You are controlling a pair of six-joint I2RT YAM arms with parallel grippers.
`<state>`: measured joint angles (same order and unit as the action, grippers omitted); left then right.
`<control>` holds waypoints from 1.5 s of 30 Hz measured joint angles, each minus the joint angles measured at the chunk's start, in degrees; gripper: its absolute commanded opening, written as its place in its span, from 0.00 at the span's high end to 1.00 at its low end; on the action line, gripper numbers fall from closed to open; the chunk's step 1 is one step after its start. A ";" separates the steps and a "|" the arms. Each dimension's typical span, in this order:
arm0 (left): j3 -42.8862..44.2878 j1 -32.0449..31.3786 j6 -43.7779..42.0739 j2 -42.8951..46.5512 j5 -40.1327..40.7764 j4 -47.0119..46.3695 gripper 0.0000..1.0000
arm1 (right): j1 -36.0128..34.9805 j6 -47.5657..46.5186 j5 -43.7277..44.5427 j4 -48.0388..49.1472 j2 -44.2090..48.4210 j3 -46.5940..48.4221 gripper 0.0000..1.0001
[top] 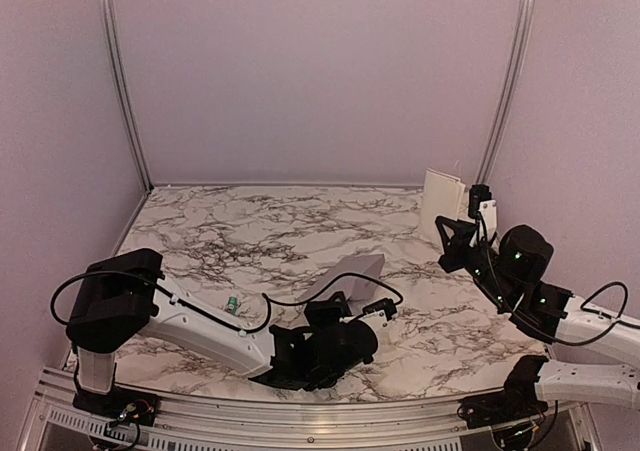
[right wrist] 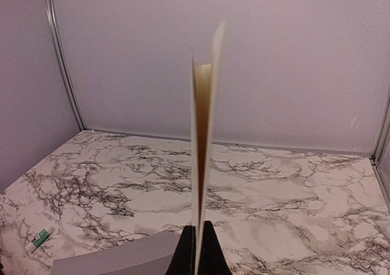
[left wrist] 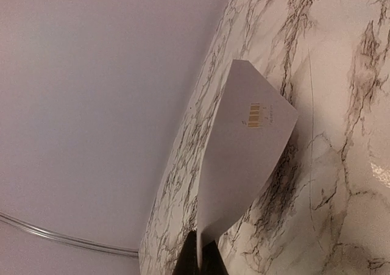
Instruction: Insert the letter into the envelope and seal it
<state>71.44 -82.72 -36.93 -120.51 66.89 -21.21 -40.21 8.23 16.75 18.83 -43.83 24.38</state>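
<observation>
My left hand: the left gripper (left wrist: 198,258) is clamped on the near edge of the envelope (left wrist: 244,159), which bows up and away from my fingers.
My right hand: the right gripper (right wrist: 198,250) is pinched on the lower edge of the letter (right wrist: 202,135), holding it upright.
Envelope's place: near the middle of the table (top: 250,231), slanting toward 1 o'clock.
Letter's place: about 2 o'clock, lifted off the marble, well apart from the envelope.
Step in hand: I judge I am presenting the envelope so the letter can go in.
Doing it well: grip the edge only, so the mouth is not pinched flat. Turn the opening toward 2 o'clock. Bring the letter in edge-first and level.
Left wrist alone shows: a barcode (left wrist: 255,114) on the grey face. I cannot tell from it where the flap is.
Right wrist alone shows: the letter's folded panels edge-on, plus a green-white tube (right wrist: 41,238) at 8 o'clock.
Overhead alone shows: the gap between my two hands.
</observation>
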 measured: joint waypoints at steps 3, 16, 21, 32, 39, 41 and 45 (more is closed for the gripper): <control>-1.25 0.13 2.27 3.74 -1.25 -0.07 1.00 | 0.00 0.00 -0.24 0.00 -0.09 0.00 1.00; -3.76 7.10 25.51 20.59 -21.29 13.09 1.00 | 0.00 0.02 -3.82 0.35 1.84 -0.13 1.00; -5.44 13.35 33.55 27.23 -29.29 15.87 1.00 | 0.02 -1.20 -11.91 3.67 5.46 -2.27 1.00; -12.79 20.79 45.44 39.36 -49.59 19.47 1.00 | 0.04 -7.34 -42.32 14.27 5.31 -5.14 1.00; -14.36 21.88 49.59 45.53 -58.60 19.32 1.00 | -1.33 -12.02 -51.01 14.95 0.44 -5.05 1.00; -14.99 21.90 50.42 46.03 -60.81 19.34 1.00 | -2.49 -14.01 -52.63 14.36 -0.79 -4.57 1.00; -15.74 22.05 51.54 46.34 -65.88 19.45 1.00 | -5.29 -17.81 -53.99 12.00 -3.02 -2.45 1.00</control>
<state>55.70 -60.66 14.61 -74.17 1.02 -1.76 -45.50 -9.58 -37.23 30.83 -46.85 21.93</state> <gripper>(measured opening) 0.006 0.004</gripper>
